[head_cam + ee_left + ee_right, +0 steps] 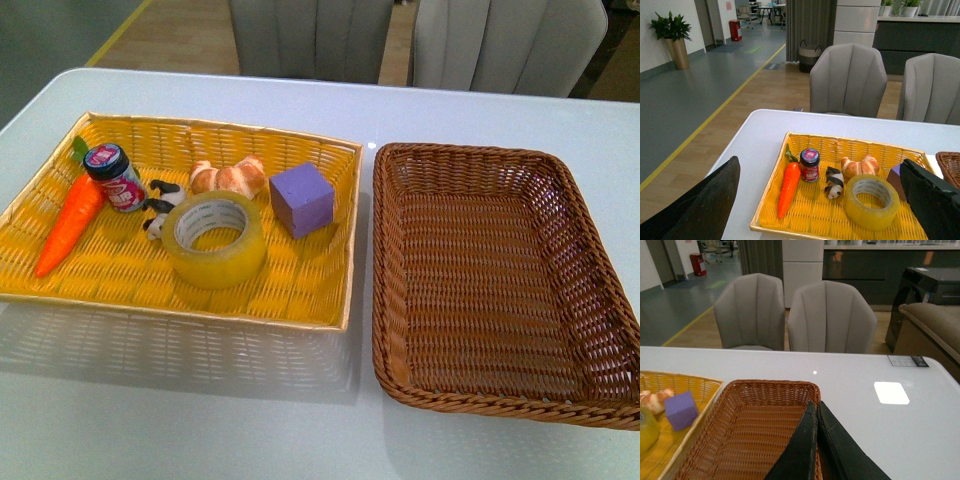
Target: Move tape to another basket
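The tape [214, 240], a wide yellow translucent roll, lies flat in the yellow tray [100, 275] at its front middle. The brown wicker basket [490, 290] stands empty to the tray's right. Neither arm shows in the front view. In the left wrist view my left gripper [820, 162] is open and empty, held back from and above the tray, with the tape [871, 201] between its spread fingers [932, 200]. In the right wrist view my right gripper [816, 404] is shut and empty above the basket [755, 425]. The tape's edge [645, 429] shows there too.
The tray also holds a carrot [70, 224], a small jar [116, 176], a panda figure [160, 208], a croissant [228, 177] and a purple cube [301, 199] to the right of the tape. Grey chairs [310, 35] stand past the table's far edge.
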### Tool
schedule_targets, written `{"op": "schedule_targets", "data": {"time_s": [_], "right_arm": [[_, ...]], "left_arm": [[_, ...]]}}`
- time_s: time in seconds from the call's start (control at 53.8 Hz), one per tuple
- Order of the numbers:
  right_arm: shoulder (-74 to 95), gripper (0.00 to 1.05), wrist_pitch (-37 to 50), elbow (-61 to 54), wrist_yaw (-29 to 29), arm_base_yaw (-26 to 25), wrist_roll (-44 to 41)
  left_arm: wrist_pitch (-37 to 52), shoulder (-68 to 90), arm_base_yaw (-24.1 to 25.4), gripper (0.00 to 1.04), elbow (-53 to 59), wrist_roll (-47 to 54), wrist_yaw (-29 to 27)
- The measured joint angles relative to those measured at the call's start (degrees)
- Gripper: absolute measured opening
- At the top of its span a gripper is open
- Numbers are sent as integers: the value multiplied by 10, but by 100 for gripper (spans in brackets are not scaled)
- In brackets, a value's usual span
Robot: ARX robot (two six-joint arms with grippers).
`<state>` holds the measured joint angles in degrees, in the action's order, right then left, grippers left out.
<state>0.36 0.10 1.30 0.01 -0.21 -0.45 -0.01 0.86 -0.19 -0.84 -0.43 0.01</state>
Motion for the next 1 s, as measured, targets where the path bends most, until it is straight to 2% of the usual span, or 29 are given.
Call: {"op": "schedule_targets", "data": {"time_s": [0.037, 0.074, 0.093, 0.13, 0.149, 0.205, 0.26, 0.595, 0.763, 1.005], "right_arm": [[0, 2, 0, 0, 0, 0, 0], [0, 11, 0, 0, 0, 0, 0], [0, 14, 0, 0, 0, 0, 0], [0, 25, 0, 0, -1, 0, 0], [0, 28, 0, 0, -1, 0, 0], [-1, 37, 0, 0, -1, 1, 0], [0, 46, 0, 0, -1, 1, 0], [-1, 97, 0, 0, 0, 1, 1], [-1, 96, 0, 0, 0, 1, 0], [-1, 96, 0, 0, 0, 1, 0]], "left_arm": [[0, 0, 0, 96, 0, 0, 0], [-20, 13, 7, 96, -6, -1, 22], [-66, 30, 19, 96, -25, -2, 66], [-221, 141, 53, 96, -100, -5, 179], [-263, 183, 60, 96, -122, -7, 207], [-328, 264, 62, 96, -158, -14, 244], [-326, 323, 57, 96, -174, -20, 251], [-64, 627, 11, 96, -245, -42, 198], [68, 850, -12, 96, -314, -30, 142], [92, 1055, -36, 96, -419, -7, 87]]}}
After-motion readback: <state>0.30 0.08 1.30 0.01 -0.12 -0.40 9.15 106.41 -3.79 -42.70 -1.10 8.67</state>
